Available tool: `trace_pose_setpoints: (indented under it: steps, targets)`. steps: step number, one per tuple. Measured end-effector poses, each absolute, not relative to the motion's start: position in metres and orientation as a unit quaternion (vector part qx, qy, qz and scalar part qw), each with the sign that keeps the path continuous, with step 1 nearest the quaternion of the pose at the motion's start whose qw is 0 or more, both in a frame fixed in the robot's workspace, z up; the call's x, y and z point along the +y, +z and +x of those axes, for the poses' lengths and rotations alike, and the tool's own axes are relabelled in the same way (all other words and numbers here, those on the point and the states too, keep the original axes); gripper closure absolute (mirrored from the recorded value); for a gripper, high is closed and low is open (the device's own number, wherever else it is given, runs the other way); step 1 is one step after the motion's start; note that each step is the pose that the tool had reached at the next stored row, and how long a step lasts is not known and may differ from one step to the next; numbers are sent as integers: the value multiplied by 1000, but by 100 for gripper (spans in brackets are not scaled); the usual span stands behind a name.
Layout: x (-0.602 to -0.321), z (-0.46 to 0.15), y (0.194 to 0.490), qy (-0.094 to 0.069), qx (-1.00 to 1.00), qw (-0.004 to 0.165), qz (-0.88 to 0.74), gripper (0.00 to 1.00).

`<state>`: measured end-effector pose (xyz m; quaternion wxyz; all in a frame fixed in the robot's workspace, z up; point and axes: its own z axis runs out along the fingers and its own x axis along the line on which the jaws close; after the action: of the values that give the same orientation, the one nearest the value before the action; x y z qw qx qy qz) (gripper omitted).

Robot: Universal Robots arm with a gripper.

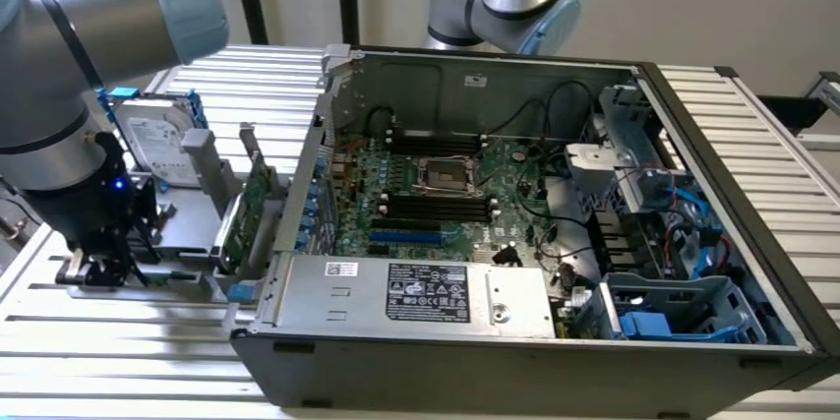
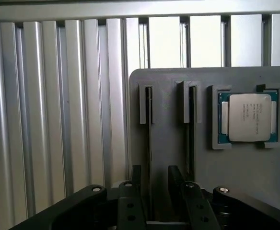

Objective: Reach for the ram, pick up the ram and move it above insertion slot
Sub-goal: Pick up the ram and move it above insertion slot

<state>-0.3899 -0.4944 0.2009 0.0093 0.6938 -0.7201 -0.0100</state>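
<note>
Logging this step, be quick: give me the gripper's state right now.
Gripper: open, jaws apart on either side of the edge-on ram standing in its gray holder; holding nothing.

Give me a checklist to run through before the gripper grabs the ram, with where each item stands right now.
1. Gripper lined up on the ram: ok, one finger on each side of it.
2. Jaws open: ok, a gap shows on both sides of the stick.
3. Ram seated in the fixture: ok, it stands edge-on in its slot.
4. CPU clear of the gripper: ok, it lies apart in its own pocket.
5. Board slots free: looks ok, no stick shows in the ram slots.
6. Route to the case: not ok at this height, as the upright card stands between fixture and case.
</note>
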Motion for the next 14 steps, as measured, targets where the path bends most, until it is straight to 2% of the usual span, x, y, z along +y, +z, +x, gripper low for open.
trace_pose_setpoints:
  steps: [14]
  targets:
    - [-494,-389,196,-10,-715,9,699,64]
